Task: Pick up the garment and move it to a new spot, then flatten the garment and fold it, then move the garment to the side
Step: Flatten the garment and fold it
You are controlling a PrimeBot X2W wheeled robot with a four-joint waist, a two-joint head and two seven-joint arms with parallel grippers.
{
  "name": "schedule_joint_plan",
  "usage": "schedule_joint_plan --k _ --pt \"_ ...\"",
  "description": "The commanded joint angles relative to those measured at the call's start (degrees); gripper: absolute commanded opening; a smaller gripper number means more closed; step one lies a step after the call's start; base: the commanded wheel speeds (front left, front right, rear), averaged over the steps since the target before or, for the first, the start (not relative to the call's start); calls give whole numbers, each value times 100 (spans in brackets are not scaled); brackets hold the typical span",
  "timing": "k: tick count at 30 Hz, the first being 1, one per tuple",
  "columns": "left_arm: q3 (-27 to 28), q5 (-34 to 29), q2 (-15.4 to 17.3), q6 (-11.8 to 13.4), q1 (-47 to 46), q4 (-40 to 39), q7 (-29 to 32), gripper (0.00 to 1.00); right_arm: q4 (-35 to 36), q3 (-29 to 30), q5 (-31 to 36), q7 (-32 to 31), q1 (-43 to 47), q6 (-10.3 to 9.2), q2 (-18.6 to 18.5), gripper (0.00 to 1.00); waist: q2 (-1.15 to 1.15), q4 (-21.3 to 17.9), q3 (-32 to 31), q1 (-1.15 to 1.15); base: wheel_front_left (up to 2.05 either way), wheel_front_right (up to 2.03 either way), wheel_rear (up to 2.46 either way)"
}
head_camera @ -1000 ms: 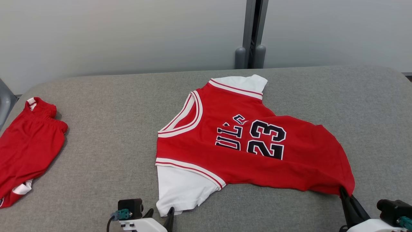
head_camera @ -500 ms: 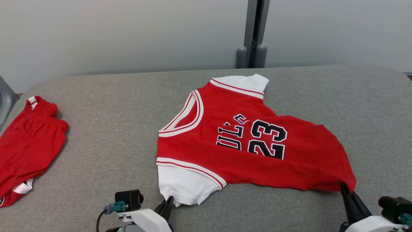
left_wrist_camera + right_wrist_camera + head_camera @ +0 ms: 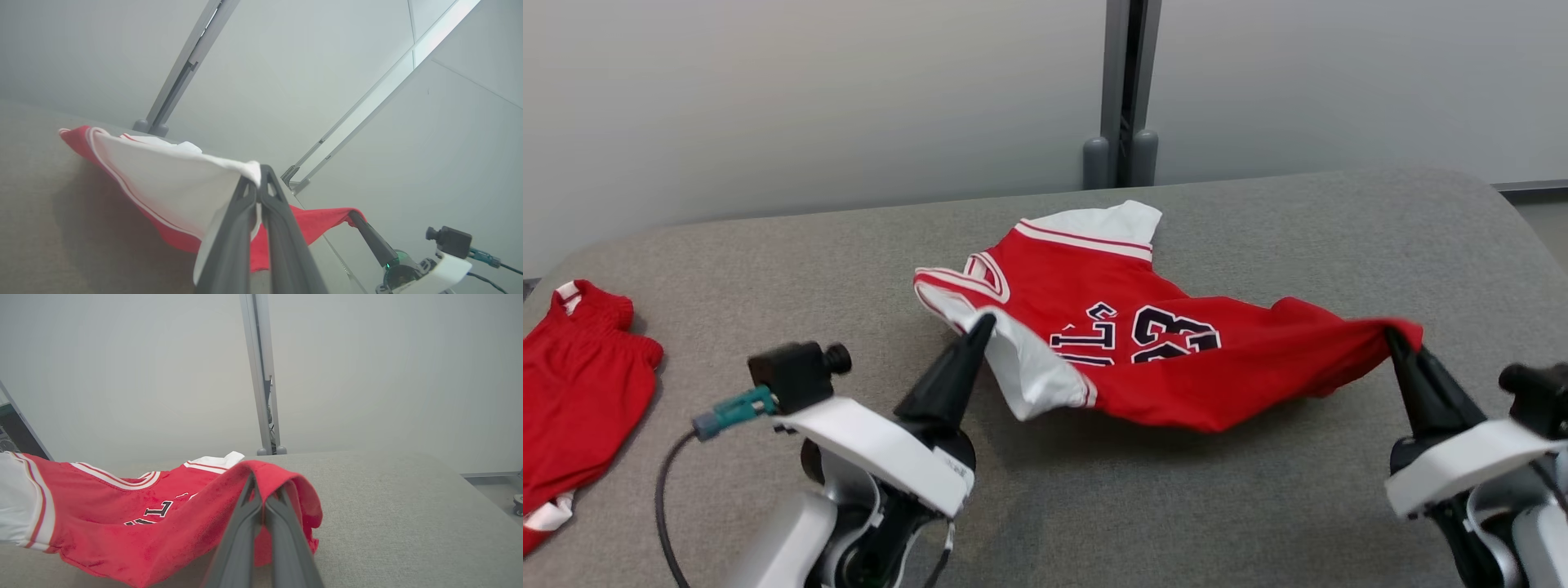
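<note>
surface: grey fabric-covered table [image 3: 1258, 490] with rounded far corners, spanning the whole head view.
room: plain pale wall [image 3: 768, 98] behind the table. a grey upright post [image 3: 1123, 82] with two rounded feet stands just past the far edge.
left gripper [image 3: 985, 322]: fingers pressed together on the near white sleeve [image 3: 1029, 371] at the garment's left end, held up off the table.
garment place: red jersey [image 3: 1176, 367] at the middle of the table, strung between the two grippers. its near edge hangs clear of the surface with a shadow beneath, and the far part looks to lie on the cloth.
garment axis: long axis runs left to right across the head view, neckline and sleeves to the left, hem to the right, the printed "23" facing up.
right gripper [image 3: 1393, 339]: jaws closed on the red hem corner at the right end, raised off the table.
other things: red shorts [image 3: 580, 408] with white trim lie flat at the table's left edge, well apart from the jersey.
in the way: the left arm's black camera [image 3: 796, 371] and white wrist housing sit between the shorts and the jersey.
</note>
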State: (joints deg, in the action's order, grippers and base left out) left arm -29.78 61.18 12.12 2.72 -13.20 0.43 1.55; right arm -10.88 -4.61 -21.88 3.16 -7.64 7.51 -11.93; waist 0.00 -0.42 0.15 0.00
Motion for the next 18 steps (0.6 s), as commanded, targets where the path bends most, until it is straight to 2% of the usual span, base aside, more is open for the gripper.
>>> schedule_joint_plan --k 1,5,10,15,18 --pt "106 62 31 40 -178 -129 15 0 100 -2 -78 -69 -137 -3 -89 0 0 -84 -46 0 0 0 0" --pt "590 425 -75 263 -489 -745 16 0 532 8 -333 -468 -661 -4 -284 0 0 -239 -85 0 0 0 0" --pt "1181 743 -229 674 -998 -1181 -39 0 855 250 -916 -996 -1281 -3 -344 0 0 -335 -126 0 0 0 0" --pt "1664 884 -410 1129 -1397 -1343 -227 0 940 761 -1637 -1553 -1715 -3 25 0 0 -368 -144 0 0 0 0" --pt "1842 983 -534 1386 -1550 -1377 -312 0 896 1085 -1971 -1953 -1871 -3 374 0 0 -367 -116 0 0 0 0"
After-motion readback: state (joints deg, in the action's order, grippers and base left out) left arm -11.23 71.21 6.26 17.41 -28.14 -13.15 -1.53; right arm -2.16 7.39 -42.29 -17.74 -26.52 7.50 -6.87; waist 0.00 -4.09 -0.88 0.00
